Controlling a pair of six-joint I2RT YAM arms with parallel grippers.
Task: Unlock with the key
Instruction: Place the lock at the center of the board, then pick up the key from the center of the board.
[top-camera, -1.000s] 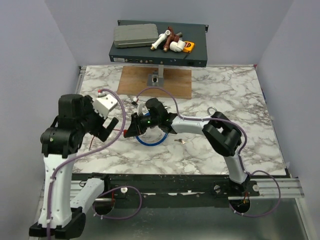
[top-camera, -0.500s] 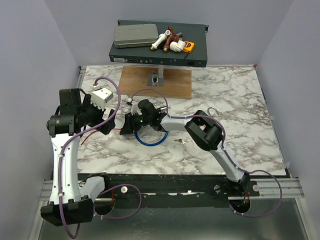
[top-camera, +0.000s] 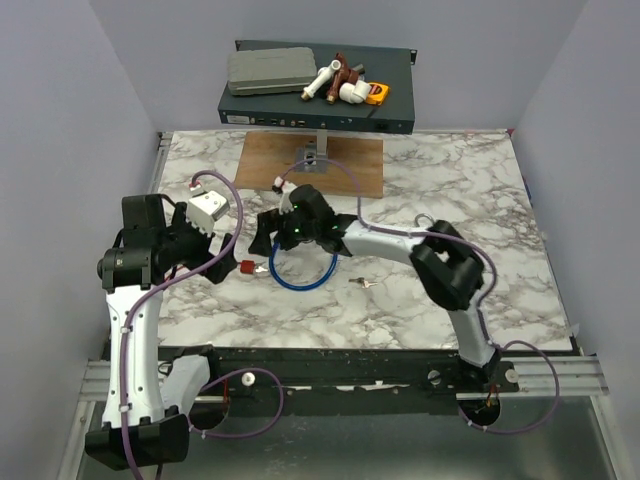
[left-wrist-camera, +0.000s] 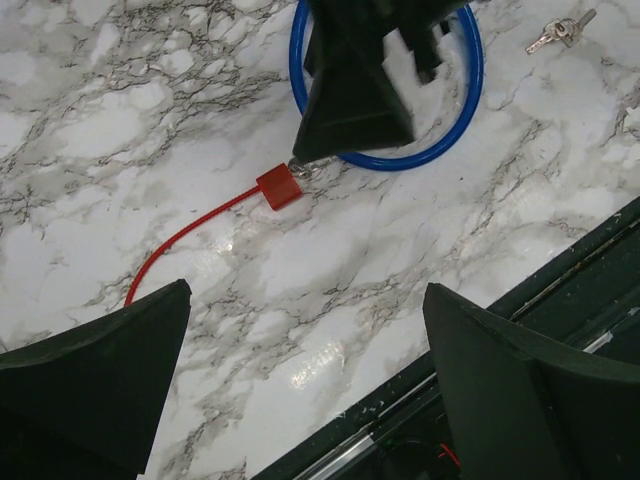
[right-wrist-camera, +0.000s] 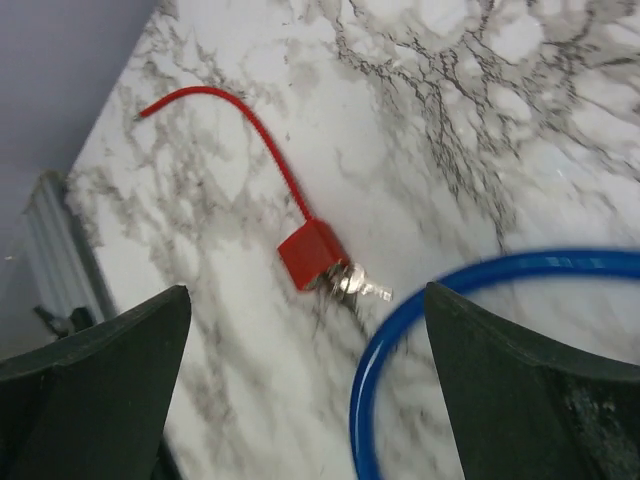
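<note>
My left gripper (left-wrist-camera: 307, 292) and right gripper (right-wrist-camera: 305, 300) both gape wide, empty; the key (right-wrist-camera: 362, 288) lies at nine o'clock of the blue cable (right-wrist-camera: 470, 272); closing carelessly, I'd snag cable or flick the key away.

no lettering, label, brand, number or sign is showing clearly enough to be read anywhere in these three views.

The right gripper (left-wrist-camera: 375, 90) is covering the top of the blue cable (left-wrist-camera: 420, 161) and part of the key (left-wrist-camera: 303, 172). In the right wrist view that cable is blurring and running off the bottom edge.
</note>
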